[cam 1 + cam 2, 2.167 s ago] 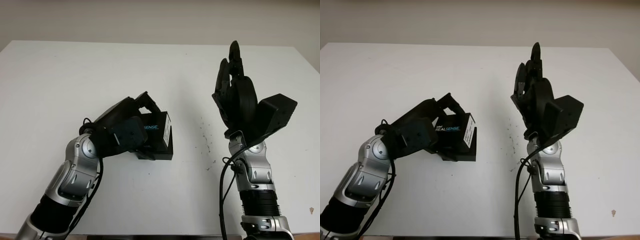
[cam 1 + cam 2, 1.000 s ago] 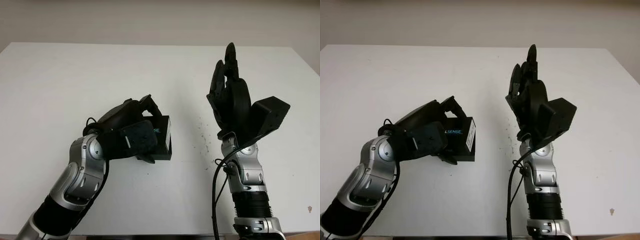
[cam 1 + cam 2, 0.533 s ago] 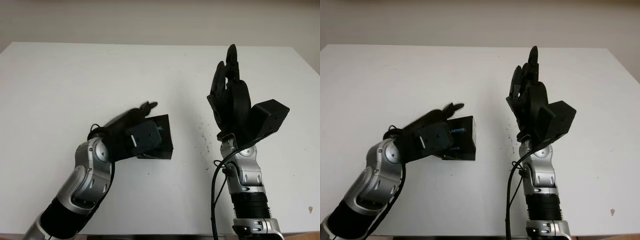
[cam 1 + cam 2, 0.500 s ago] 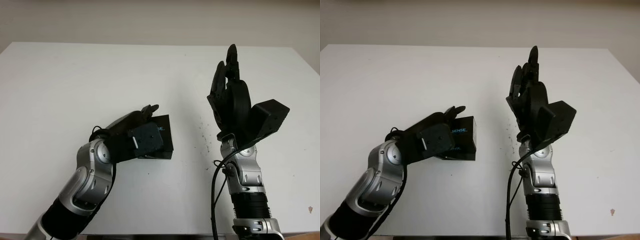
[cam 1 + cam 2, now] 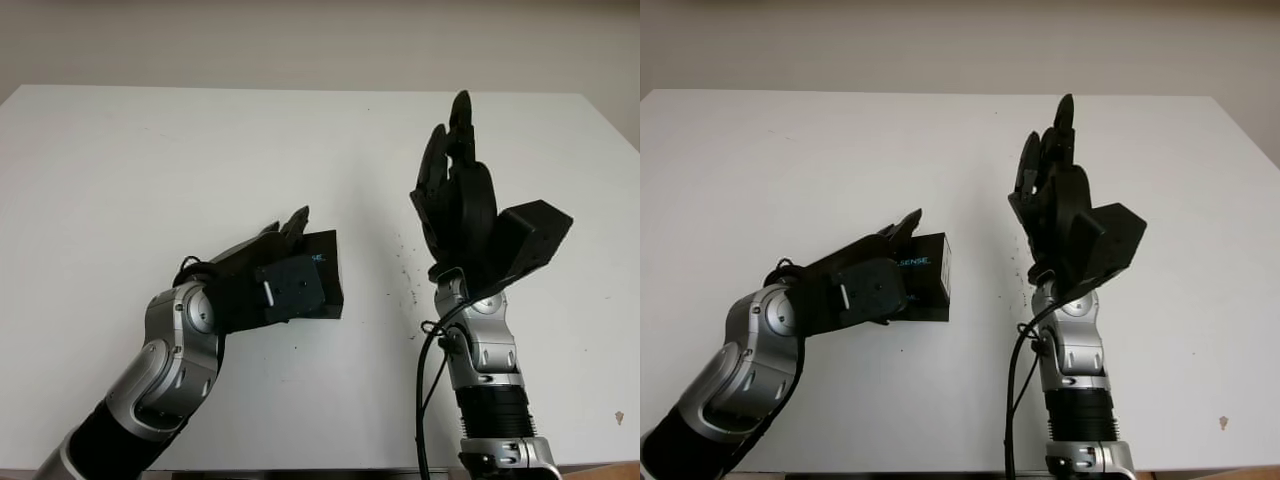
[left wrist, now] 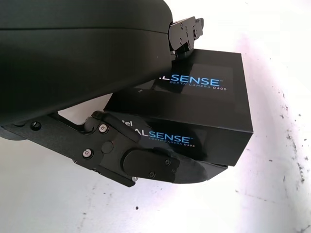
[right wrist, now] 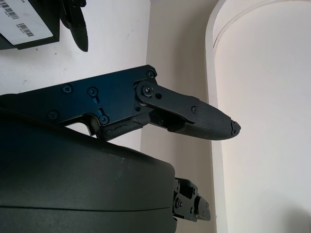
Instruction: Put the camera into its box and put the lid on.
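Note:
The black camera box [image 5: 326, 272], printed with blue REALSENSE lettering, lies flat on the white table [image 5: 150, 160] near its middle, lid on top. My left hand [image 5: 284, 238] is open beside the box's left side, its fingers [image 6: 146, 162] stretched along the box [image 6: 204, 97] without gripping it. My right hand [image 5: 452, 165] is open and held upright in the air to the right of the box, well apart from it, with one finger [image 7: 194, 114] seen against the wall. The camera itself is hidden.
A scatter of small dark specks [image 5: 408, 275] marks the table between the box and my right arm. The table's far edge meets a plain wall, and bare white surface lies around the box.
My left hand's fingers have uncurled from the lid and let it go. The lid has settled onto the box. My right hand has barely moved.

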Robot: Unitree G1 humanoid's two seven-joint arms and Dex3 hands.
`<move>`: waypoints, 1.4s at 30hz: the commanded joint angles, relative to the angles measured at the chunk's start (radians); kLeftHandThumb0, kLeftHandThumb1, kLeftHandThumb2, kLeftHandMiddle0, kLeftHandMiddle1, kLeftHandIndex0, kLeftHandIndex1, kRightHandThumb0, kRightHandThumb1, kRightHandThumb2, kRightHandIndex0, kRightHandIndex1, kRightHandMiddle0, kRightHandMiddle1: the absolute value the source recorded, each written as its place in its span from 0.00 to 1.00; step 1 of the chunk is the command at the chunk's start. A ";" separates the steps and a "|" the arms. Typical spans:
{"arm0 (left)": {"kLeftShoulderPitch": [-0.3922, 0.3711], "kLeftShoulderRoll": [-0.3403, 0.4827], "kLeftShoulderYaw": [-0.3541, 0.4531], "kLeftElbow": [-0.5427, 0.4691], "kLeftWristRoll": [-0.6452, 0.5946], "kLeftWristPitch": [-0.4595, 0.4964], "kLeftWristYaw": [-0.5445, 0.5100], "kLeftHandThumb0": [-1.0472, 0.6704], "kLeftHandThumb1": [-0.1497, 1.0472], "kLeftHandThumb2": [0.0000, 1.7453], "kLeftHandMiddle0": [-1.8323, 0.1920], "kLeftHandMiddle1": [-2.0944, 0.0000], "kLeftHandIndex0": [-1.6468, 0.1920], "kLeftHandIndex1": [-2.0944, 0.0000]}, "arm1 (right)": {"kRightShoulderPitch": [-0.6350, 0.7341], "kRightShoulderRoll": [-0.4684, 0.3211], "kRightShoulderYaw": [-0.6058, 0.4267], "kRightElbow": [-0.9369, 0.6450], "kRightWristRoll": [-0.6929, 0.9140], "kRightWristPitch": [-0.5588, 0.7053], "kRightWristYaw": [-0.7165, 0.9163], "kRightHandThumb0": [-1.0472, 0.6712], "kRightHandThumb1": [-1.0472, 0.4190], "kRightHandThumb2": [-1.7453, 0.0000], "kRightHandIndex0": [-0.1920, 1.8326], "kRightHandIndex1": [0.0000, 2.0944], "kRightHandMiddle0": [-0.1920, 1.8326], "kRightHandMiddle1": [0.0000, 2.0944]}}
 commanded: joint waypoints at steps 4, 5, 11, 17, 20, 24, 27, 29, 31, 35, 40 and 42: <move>0.009 0.031 -0.001 -0.035 -0.001 -0.074 -0.002 0.26 1.00 0.22 1.00 1.00 1.00 1.00 | -0.004 0.015 0.004 0.011 0.005 -0.015 -0.002 0.24 0.00 0.61 0.01 0.02 0.02 0.01; 0.014 0.037 0.000 -0.037 -0.001 -0.091 0.000 0.25 1.00 0.22 1.00 1.00 1.00 1.00 | -0.004 0.015 0.005 0.012 0.003 -0.017 -0.001 0.24 0.00 0.61 0.01 0.02 0.02 0.01; 0.052 0.087 -0.012 -0.084 0.055 -0.206 0.007 0.23 1.00 0.27 1.00 1.00 1.00 1.00 | -0.003 0.021 0.019 0.023 -0.007 -0.023 0.002 0.24 0.00 0.63 0.02 0.02 0.03 0.01; 0.060 0.078 -0.039 -0.118 0.154 -0.231 -0.028 0.22 1.00 0.31 1.00 1.00 1.00 1.00 | -0.001 0.034 0.032 0.035 -0.019 -0.032 -0.002 0.24 0.00 0.63 0.03 0.03 0.03 0.01; 0.073 0.061 -0.050 -0.116 0.199 -0.239 -0.027 0.22 1.00 0.32 1.00 1.00 1.00 1.00 | 0.001 0.037 0.035 0.039 -0.020 -0.034 -0.001 0.24 0.00 0.63 0.03 0.03 0.04 0.01; 0.092 0.033 -0.046 -0.112 0.227 -0.240 -0.033 0.21 1.00 0.33 1.00 1.00 1.00 1.00 | 0.003 0.037 0.034 0.042 -0.020 -0.039 0.002 0.24 0.00 0.64 0.03 0.03 0.04 0.01; 0.102 0.029 -0.041 -0.106 0.256 -0.252 -0.030 0.22 1.00 0.33 1.00 1.00 1.00 1.00 | 0.006 0.033 0.034 0.037 -0.022 -0.034 0.003 0.24 0.00 0.63 0.03 0.03 0.04 0.01; 0.117 0.029 -0.032 -0.102 0.269 -0.266 -0.016 0.22 1.00 0.33 1.00 1.00 1.00 1.00 | 0.009 0.029 0.031 0.032 -0.019 -0.024 0.006 0.23 0.00 0.63 0.03 0.03 0.04 0.01; 0.133 0.035 -0.023 -0.097 0.285 -0.284 -0.006 0.21 1.00 0.34 1.00 1.00 1.00 1.00 | 0.011 0.026 0.029 0.026 -0.018 -0.019 0.009 0.24 0.00 0.63 0.03 0.03 0.04 0.01; 0.170 0.044 -0.004 -0.093 0.328 -0.303 -0.001 0.21 1.00 0.35 1.00 1.00 1.00 1.00 | 0.018 0.009 0.026 0.017 -0.008 -0.013 0.038 0.25 0.00 0.62 0.03 0.03 0.04 0.01; 0.202 0.029 0.023 -0.090 0.363 -0.305 0.008 0.22 1.00 0.34 1.00 1.00 1.00 1.00 | 0.025 -0.012 0.021 0.011 0.002 -0.005 0.068 0.25 0.00 0.62 0.03 0.03 0.04 0.01; 0.210 0.022 0.029 -0.090 0.372 -0.312 0.018 0.22 1.00 0.34 1.00 1.00 1.00 1.00 | 0.026 -0.021 0.017 0.013 0.009 -0.008 0.080 0.25 0.00 0.62 0.03 0.02 0.03 0.01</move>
